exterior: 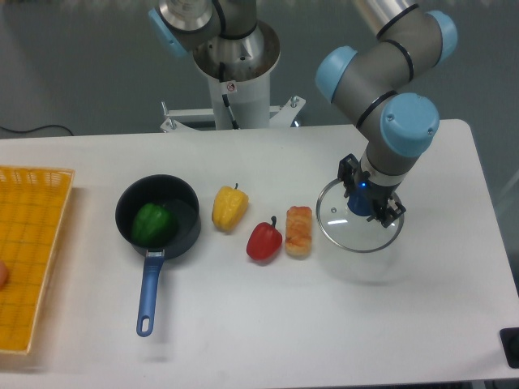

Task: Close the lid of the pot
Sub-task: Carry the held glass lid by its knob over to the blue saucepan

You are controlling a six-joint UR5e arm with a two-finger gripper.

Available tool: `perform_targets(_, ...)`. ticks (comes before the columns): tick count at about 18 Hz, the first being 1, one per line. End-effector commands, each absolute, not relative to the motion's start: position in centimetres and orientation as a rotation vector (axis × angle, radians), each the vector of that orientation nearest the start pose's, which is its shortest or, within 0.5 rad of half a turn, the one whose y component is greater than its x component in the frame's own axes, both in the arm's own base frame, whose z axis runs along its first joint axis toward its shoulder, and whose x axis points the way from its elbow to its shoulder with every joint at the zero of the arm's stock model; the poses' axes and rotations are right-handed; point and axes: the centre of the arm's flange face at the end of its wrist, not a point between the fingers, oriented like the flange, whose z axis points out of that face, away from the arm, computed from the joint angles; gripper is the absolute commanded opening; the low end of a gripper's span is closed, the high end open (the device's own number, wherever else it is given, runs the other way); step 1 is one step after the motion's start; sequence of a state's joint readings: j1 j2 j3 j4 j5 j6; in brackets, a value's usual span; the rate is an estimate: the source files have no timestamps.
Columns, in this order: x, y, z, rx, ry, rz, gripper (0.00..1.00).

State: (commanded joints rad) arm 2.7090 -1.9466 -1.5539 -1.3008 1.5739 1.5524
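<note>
Glass pot lid [358,217] hangs above the worktop's [243,324] right side, the claw [366,204] clamped on its blue knob. Well to the left, the pot [158,215] is uncovered, holding a green pepper [153,223]; carrying and placing remain.

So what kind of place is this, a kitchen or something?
Probably a robotics lab, not a kitchen: a robot arm is mounted at a plain white table, with toy-like peppers, a pot and a glass pot lid laid out for practice.

One fixed camera, high front view, angled down (whole table [243,324]), moderately near
</note>
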Motion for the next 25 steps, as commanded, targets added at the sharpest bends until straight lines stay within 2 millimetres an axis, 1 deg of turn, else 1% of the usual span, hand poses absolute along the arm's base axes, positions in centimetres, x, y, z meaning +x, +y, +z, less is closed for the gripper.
perform_targets(4,-50.1,37.8,31.2,-3.094,0.65,-0.136,0.61)
perform_targets(7,-49.6,37.8,31.2,-3.094,0.653,-0.153,0.61)
perform_targets(8,-49.2,37.8,31.5,-3.09,0.656,-0.154,0.61)
perform_targets(12,-46.8,40.2,31.7,-3.091,0.671,-0.162,0.61)
perform_targets(14,-45.2,41.6,32.5,-3.095,0.658,-0.142,0.61)
perform_targets(15,-44.4,42.3,32.5,-3.097,0.658,-0.152,0.61)
perform_targets(17,-42.3,43.3,33.1,-3.096,0.675,-0.158,0.61)
perform_targets(18,-41.1,43.7,32.9,-3.096,0.682,-0.17,0.61)
perform_targets(20,-39.2,44.7,33.3,-3.093,0.678,-0.168,0.61)
perform_targets(22,-36.7,46.4,33.2,-3.098,0.677,-0.171,0.61)
perform_targets(24,-34.2,47.4,34.1,-3.098,0.677,-0.152,0.61)
perform_targets(25,-32.7,48.2,34.1,-3.099,0.68,-0.148,0.61)
